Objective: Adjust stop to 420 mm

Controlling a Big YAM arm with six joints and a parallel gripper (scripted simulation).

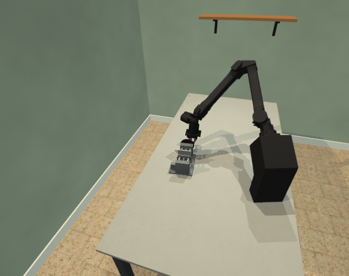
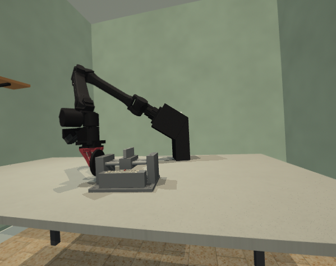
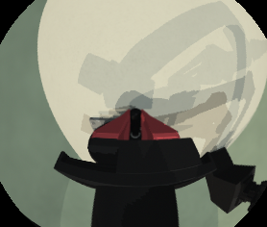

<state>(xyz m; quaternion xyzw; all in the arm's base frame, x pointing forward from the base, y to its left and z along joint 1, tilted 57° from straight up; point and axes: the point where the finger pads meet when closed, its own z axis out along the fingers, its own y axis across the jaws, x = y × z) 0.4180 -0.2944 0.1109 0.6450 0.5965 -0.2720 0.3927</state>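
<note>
The handwheel [image 1: 186, 141] [image 2: 94, 164] [image 3: 135, 116] stands upright at the fixture's end above the surface [image 1: 180, 213] [image 2: 233, 200] [image 3: 74, 34], the tool [image 1: 193, 141] [image 2: 90, 166] [image 3: 135, 113] clamped on its handle, which could slip free if the turning arc drifts off-centre, leaving the stop [image 1: 184, 152] [image 2: 126, 163] misplaced.

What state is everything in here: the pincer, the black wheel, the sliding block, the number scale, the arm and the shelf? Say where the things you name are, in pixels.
Pincer [image 1: 193, 141] [image 2: 90, 165] [image 3: 135, 113]: closed on the wheel.
Black wheel [image 1: 184, 141] [image 2: 93, 167] [image 3: 135, 116]: upright, gripped.
Sliding block [image 2: 125, 163]: between the end plates, touching neither.
Number scale [image 2: 116, 172]: facing up, too small to read.
Arm [image 1: 219, 89] [image 2: 110, 88]: bent, reaching down to the wheel.
Shelf [image 1: 246, 18] [image 2: 12, 82]: wall-mounted, bare.
</note>
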